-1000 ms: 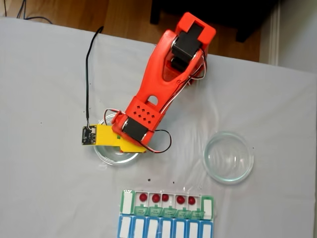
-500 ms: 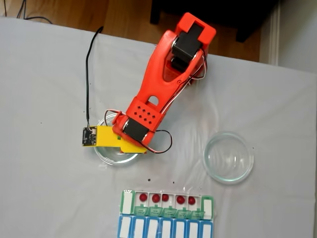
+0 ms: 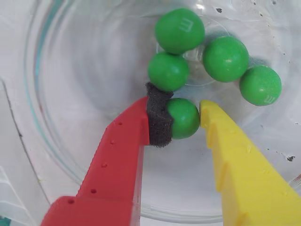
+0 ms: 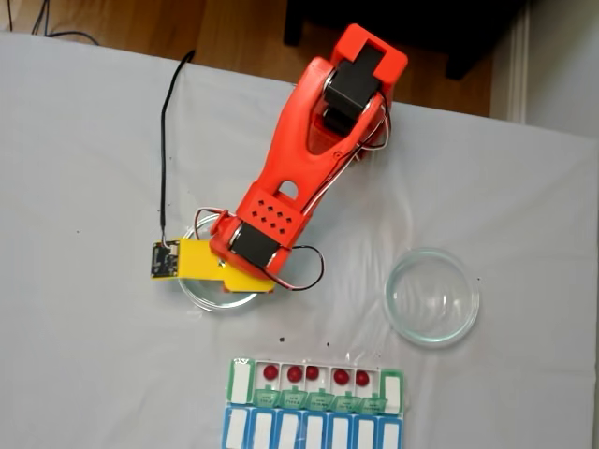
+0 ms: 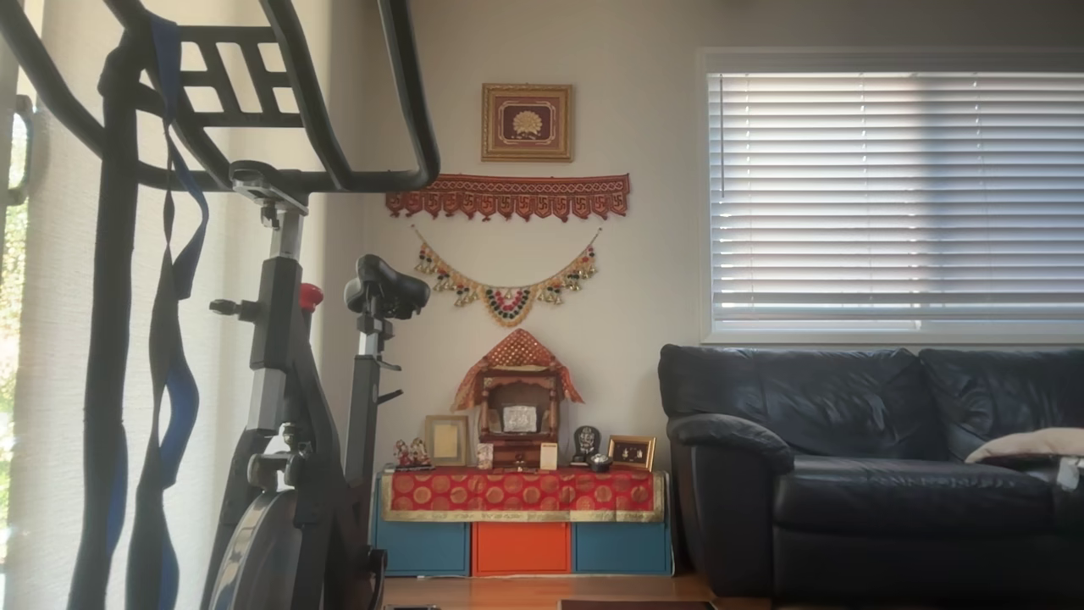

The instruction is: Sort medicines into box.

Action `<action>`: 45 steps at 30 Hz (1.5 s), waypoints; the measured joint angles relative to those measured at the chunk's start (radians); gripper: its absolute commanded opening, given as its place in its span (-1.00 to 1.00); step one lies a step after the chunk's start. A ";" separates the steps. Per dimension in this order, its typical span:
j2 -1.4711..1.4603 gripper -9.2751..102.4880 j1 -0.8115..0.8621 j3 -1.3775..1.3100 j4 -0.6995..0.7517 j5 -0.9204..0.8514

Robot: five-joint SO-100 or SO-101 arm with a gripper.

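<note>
Just one glossy green ball (image 3: pixel 183 117) between fingers (image 3: pixel 157 120)

The fixed view looks straight down on the white table (image 4: pixel 84 355) from high above. The wrist view sits very close inside the left glass dish (image 3: pixel 51 141), which the fixed view shares (image 4: pixel 201 297). The other view faces a living room wall (image 5: pixel 627 280) at floor level.

My orange arm (image 4: pixel 309 150) reaches down and leftward in the fixed view, wrist bent low. My pincer (image 3: pixel 181 120) stands narrowly parted in the wrist view: the red finger (image 3: pixel 117 160) with its dark foam pad (image 3: pixel 157 117) on the left, the yellow finger (image 3: pixel 240 174) on the right.
</note>
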 measured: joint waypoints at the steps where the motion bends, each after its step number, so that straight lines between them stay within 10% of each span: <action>1: 0.000 -0.80 0.008 -0.023 0.012 -0.005; 15: 0.003 -0.81 0.006 -0.301 0.230 -0.041; 45: -0.201 -0.81 -0.528 -0.558 0.318 0.423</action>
